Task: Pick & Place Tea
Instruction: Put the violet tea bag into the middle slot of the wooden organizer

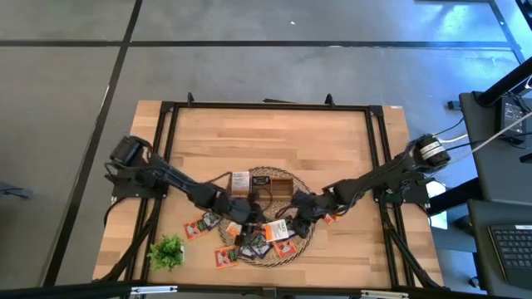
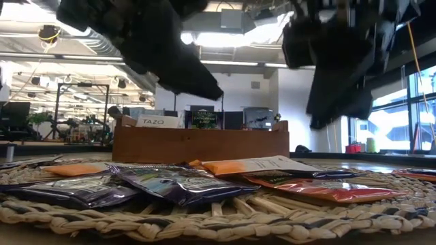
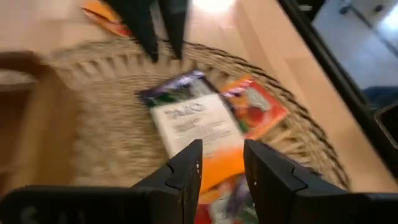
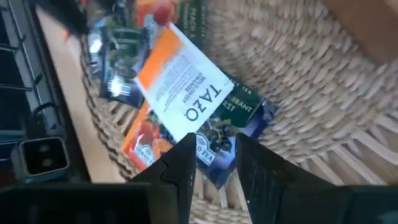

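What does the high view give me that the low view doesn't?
Only the high view shows the green plant sprig, the sachets lying off the mat on the table, and both arms whole. Only the low view shows the labels of sachets standing in the wooden tray and the room behind. Both show the wicker mat strewn with tea sachets.

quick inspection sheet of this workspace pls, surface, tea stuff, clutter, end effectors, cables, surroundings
surface: wooden table with round wicker mat.
job's things: tea sachets piled on the mat, a few lying off it; white-and-orange Tazo sachet on top; wooden tray holds upright sachets.
clutter: green plant sprig near the front left.
end effectors: left end effector and right end effector both above the pile, fingers apart, nothing held.
cables: cables right of the table.
surroundings: open office, windows; no person seen.
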You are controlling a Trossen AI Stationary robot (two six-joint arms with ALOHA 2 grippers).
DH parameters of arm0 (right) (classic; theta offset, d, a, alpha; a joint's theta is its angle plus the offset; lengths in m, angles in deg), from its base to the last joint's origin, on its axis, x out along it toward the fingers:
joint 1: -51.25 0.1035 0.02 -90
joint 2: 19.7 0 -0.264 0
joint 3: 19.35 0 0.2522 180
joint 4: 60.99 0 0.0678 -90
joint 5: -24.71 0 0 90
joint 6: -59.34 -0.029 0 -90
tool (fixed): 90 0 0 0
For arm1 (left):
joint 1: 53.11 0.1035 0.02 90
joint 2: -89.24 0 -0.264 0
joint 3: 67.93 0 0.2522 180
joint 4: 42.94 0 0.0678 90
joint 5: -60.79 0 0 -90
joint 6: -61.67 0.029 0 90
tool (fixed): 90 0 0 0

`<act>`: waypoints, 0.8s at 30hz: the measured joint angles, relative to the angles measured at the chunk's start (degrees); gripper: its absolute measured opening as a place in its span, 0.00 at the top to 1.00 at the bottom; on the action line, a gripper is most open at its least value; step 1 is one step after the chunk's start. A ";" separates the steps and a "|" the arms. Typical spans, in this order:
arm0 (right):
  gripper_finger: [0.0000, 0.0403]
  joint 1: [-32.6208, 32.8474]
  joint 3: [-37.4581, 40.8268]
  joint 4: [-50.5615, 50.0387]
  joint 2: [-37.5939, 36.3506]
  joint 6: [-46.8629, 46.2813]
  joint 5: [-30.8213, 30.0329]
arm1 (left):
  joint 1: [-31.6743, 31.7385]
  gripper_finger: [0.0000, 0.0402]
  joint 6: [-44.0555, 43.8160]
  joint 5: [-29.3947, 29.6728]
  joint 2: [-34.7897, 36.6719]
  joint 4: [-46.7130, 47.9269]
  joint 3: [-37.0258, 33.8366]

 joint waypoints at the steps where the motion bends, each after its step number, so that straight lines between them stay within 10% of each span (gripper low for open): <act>1: 0.71 0.00 0.00 0.77 0.99 -0.69 0.02 | -0.28 0.72 -0.71 -0.24 -1.03 0.28 0.46; 24: 0.65 0.11 0.00 0.01 4.09 -0.88 -0.37 | 0.17 0.72 -3.27 -0.30 -13.52 0.21 8.10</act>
